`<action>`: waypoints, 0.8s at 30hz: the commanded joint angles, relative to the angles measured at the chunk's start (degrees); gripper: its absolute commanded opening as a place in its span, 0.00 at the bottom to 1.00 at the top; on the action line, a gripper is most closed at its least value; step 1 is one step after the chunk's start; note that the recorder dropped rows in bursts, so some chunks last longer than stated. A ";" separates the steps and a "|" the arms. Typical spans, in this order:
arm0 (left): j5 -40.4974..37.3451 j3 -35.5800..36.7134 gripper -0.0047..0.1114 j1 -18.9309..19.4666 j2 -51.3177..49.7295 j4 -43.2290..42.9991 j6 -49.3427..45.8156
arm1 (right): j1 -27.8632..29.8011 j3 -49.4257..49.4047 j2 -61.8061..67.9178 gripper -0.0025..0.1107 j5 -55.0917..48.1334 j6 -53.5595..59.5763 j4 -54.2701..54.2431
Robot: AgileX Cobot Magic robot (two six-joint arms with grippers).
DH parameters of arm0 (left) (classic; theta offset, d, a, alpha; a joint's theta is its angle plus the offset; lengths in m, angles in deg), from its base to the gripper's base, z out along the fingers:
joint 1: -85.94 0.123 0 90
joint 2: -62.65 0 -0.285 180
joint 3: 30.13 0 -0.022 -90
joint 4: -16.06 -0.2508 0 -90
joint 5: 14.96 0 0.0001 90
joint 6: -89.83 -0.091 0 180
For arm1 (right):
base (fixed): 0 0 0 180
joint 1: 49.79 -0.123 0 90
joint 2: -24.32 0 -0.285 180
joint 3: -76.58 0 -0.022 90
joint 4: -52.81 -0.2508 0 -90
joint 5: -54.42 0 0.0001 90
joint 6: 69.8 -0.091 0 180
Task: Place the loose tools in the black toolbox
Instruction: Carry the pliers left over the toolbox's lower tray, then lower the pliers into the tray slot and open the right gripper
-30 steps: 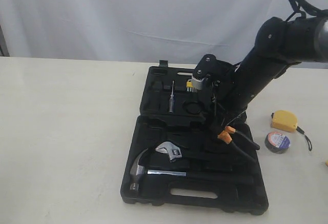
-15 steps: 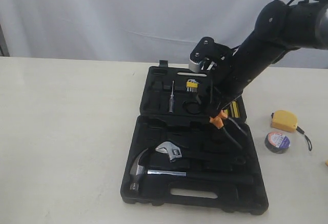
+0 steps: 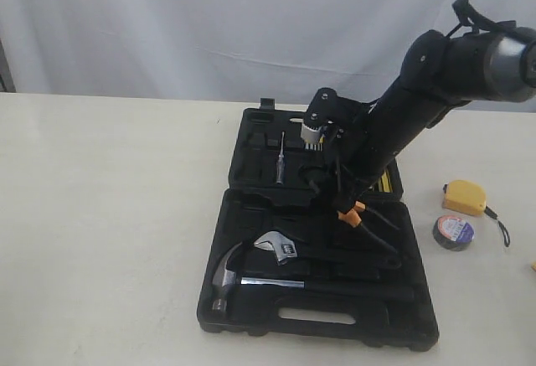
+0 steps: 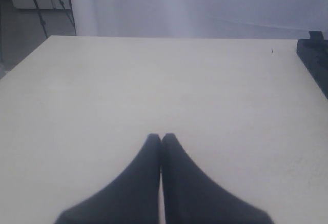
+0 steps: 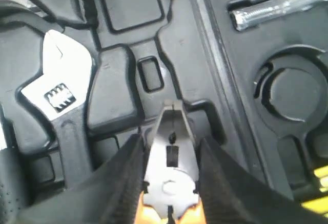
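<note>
The pliers (image 5: 171,180) are gripped at the head by the right pincer (image 5: 171,144), over the near half of the black toolbox (image 3: 352,334). The left pincer (image 4: 161,142) is closed and empty. The tape roll (image 3: 453,232), on the worktop (image 3: 109,215) right of the toolbox, carries a blue-white label; its writing cannot be read.

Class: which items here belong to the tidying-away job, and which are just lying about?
Job: orange-and-black-handled pliers; small yellow tape measure; dark tape roll with blue-white label; black moulded plastic toolbox; steel hammer; silver adjustable wrench.
Just lying about: nothing.
</note>
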 commanded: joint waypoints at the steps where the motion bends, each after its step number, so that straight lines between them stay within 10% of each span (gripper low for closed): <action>1: 0.51 0.05 0.04 -0.25 0.07 0.00 0.12 | 0.11 0.18 0.10 0.02 0.45 3.45 -3.07; 24: 0.51 0.05 0.04 -0.25 0.07 0.00 0.12 | 0.11 0.18 4.25 0.02 3.25 11.03 -2.65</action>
